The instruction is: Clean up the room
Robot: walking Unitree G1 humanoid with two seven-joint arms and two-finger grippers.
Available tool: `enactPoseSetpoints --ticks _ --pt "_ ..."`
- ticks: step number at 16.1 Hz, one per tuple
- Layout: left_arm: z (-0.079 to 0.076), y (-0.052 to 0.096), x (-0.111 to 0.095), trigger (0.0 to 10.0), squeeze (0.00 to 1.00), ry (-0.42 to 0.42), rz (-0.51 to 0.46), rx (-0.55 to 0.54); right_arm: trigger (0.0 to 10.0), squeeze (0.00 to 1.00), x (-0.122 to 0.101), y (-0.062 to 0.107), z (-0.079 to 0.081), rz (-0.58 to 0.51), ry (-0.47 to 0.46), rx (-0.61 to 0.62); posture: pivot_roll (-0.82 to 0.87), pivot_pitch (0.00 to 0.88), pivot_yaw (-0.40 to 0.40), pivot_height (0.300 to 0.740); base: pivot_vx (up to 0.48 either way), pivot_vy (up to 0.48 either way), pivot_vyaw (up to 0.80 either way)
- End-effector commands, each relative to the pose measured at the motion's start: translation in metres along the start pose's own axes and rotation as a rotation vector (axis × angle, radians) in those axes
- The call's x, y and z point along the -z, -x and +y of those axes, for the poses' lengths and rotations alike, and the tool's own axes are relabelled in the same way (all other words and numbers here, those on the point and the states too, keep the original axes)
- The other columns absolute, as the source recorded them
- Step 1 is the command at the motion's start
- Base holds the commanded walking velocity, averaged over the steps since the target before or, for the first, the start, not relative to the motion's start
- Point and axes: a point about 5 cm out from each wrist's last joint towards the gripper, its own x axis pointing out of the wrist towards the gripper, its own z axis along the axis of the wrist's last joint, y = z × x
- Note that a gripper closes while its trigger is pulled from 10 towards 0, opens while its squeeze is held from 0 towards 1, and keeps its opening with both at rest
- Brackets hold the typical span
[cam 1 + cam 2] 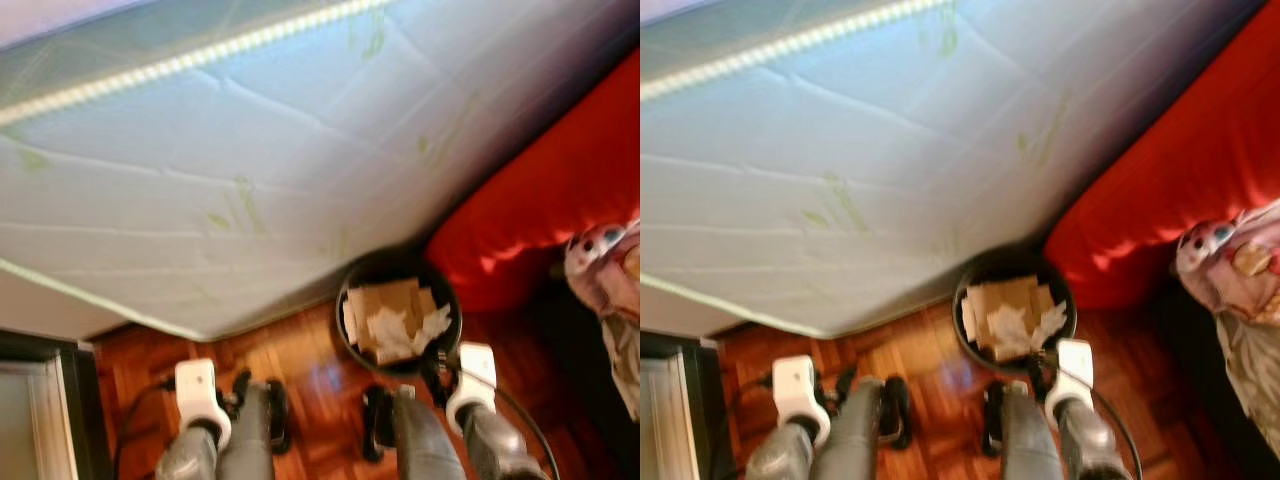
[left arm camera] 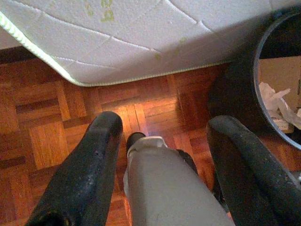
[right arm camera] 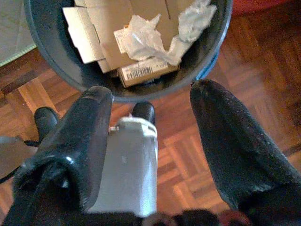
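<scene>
A round black bin (image 1: 344,312) stands on the parquet floor, against the lower edge of a white mattress (image 1: 250,150). Flattened cardboard (image 1: 385,300) and crumpled white paper (image 1: 405,330) lie inside it, along with a small box with a barcode (image 3: 143,70). My left gripper (image 2: 167,123) hangs open and holds nothing, low beside my leg, with the bin's wall (image 2: 235,89) off to its side. On the other side my right gripper (image 3: 151,92) is also open, just short of the bin's near rim (image 3: 155,94), nothing between its fingers.
A red cushion or sofa (image 1: 550,190) lies right of the bin, and a pale plush doll (image 1: 600,260) rests at the far right. A dark cabinet edge (image 1: 40,400) sits at the lower left. My grey legs and black feet (image 1: 275,410) stand on open wooden floor (image 1: 310,360).
</scene>
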Motion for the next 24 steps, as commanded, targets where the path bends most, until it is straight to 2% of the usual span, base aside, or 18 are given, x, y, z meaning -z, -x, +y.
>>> enactPoseSetpoints --ticks 1,3,6,9,12,15,18,21,22,24 --pt "0.012 0.009 0.03 10.0 0.0 -0.006 0.128 -0.043 10.0 0.0 0.024 0.007 0.0 0.066 -0.013 -0.003 0.01 0.185 0.006 0.71 0.0 0.0 0.0" --pt "0.011 0.006 0.04 10.0 0.0 -0.006 0.206 -0.056 10.0 0.0 0.038 0.012 -0.001 0.106 -0.023 0.006 -0.02 0.104 0.01 0.735 0.0 0.0 0.0" --pt "0.009 -0.001 0.042 10.0 0.0 -0.013 0.266 -0.061 10.0 0.0 0.042 0.013 -0.001 0.129 -0.043 0.037 -0.05 0.009 0.02 0.74 0.0 0.0 0.0" --pt "0.008 -0.012 0.03 10.0 0.0 -0.031 0.276 -0.056 10.0 0.0 0.026 0.005 0.005 0.103 -0.05 0.034 -0.07 0.0 0.035 0.74 0.0 0.0 0.0" --pt "0.01 -0.013 0.03 10.0 0.0 -0.046 0.298 -0.056 10.0 0.0 0.027 0.005 0.008 0.125 -0.022 0.023 -0.08 0.0 0.033 0.74 0.0 0.0 0.0" --pt "0.02 -0.005 0.04 10.0 0.0 -0.059 0.351 -0.063 10.0 0.0 0.036 0.009 0.001 0.166 0.003 0.037 -0.1 0.0 0.028 0.74 0.0 0.0 0.0" --pt "0.032 0.004 0.049 10.0 0.0 -0.008 0.372 -0.115 10.0 0.0 0.052 0.018 -0.013 0.222 0.022 0.065 -0.09 0.0 0.014 0.74 0.0 0.0 0.0" --pt "0.036 0.018 0.066 10.0 0.0 0.017 0.416 -0.14 10.0 0.0 0.066 0.027 -0.024 0.267 0.021 0.094 -0.06 0.0 -0.02 0.74 0.0 0.0 0.0" --pt "0.039 0.025 0.074 10.0 0.0 0.035 0.436 -0.158 10.0 0.0 0.073 0.031 -0.027 0.291 0.021 0.093 -0.05 0.0 -0.03 0.74 0.0 0.0 -0.76" --pt "0.044 0.031 0.079 10.0 0.0 0.039 0.455 -0.17 10.0 0.0 0.077 0.033 -0.027 0.307 0.034 0.093 -0.06 0.0 -0.023 0.74 0.0 0.0 -0.75"
